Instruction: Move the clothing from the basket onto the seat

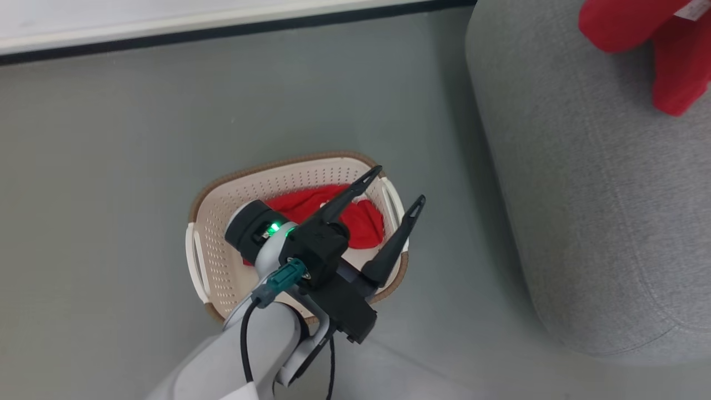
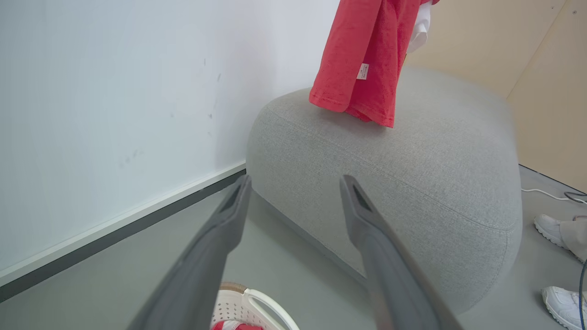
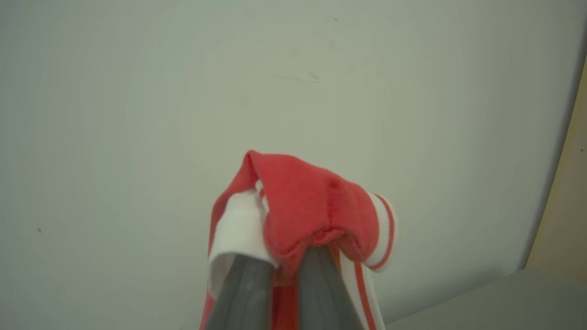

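My left jaws: spread wide, empty, above the basket (image 1: 278, 166) | my right jaws: clamped on first red garment (image 2: 362, 59), dangling over the seat (image 1: 600, 194) | second red garment (image 1: 364, 222) in basket.

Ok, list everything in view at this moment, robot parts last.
floor: one, grey, underneath everything
wall: one, white with dark skirting, behind
basket: one, cream with brown rim, on the floor
seat: one, grey, right of the basket
basket garment: one, red, lying inside the basket
lifted garment: one, red with white stripe trim, hanging over the seat
shoes: two, white, a person's, on the floor beside the seat
cable: one, white, on the floor near the shoes
left gripper: one, dark fingers, open, above the basket
right gripper: one, grey fingers, shut on the lifted garment
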{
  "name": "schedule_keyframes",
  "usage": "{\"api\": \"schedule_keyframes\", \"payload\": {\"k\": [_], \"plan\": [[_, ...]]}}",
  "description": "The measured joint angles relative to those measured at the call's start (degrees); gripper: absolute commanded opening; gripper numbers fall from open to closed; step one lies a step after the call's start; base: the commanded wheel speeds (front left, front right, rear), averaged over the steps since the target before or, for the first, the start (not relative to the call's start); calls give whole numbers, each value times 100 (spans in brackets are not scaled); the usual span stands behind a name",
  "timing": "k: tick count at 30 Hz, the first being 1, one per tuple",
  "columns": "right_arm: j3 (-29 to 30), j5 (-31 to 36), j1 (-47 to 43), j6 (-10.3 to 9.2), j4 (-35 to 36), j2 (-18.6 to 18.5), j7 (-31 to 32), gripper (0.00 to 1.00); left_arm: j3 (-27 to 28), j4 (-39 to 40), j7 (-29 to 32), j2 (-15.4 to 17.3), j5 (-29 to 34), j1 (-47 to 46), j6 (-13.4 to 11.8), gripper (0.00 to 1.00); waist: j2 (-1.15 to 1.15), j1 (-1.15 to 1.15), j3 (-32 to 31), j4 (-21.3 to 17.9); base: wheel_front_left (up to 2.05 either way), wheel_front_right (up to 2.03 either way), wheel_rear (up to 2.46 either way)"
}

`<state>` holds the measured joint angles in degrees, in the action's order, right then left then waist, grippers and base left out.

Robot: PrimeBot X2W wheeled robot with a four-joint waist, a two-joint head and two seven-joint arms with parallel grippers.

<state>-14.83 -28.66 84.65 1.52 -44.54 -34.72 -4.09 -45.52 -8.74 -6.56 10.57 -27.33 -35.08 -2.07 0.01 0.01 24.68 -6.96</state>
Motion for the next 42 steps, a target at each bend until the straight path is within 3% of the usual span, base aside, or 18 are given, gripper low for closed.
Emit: {"api": "schedule_keyframes", "payload": {"k": [12,20,35,36,37,38,39,42], "plan": [[130,-124,-419,-9,-970,26,-125,0,59,274,225,309,209,-7,-102,100,1,0,677,8,0,0,0],[226,-214,-923,-178,-1688,127,-261,0,78,365,320,410,230,-110,-123,100,0,-1,928,-91,0,0,0],[56,-256,-1429,-98,-2314,422,-327,2,7,438,446,428,316,-111,-154,100,0,-1,1000,-106,0,0,0],[57,-256,-1450,-98,-2331,433,-365,29,7,438,446,427,316,-111,-154,100,0,-1,1002,-107,0,0,0],[60,-257,-1477,-91,-2351,455,-388,41,8,438,446,427,316,-111,-155,100,-1,-1,1002,-109,0,0,0],[59,-257,-1494,-73,-2384,498,-412,65,11,435,445,431,315,-111,-155,100,-1,-1,998,-113,0,0,0],[56,-257,-1514,-44,-2408,553,-428,100,11,432,445,430,316,-111,-157,100,0,-1,989,-120,0,0,0],[79,-297,-1640,73,-2444,677,-527,100,10,405,444,415,315,-111,-164,100,0,-1,944,-137,0,0,0]]}}
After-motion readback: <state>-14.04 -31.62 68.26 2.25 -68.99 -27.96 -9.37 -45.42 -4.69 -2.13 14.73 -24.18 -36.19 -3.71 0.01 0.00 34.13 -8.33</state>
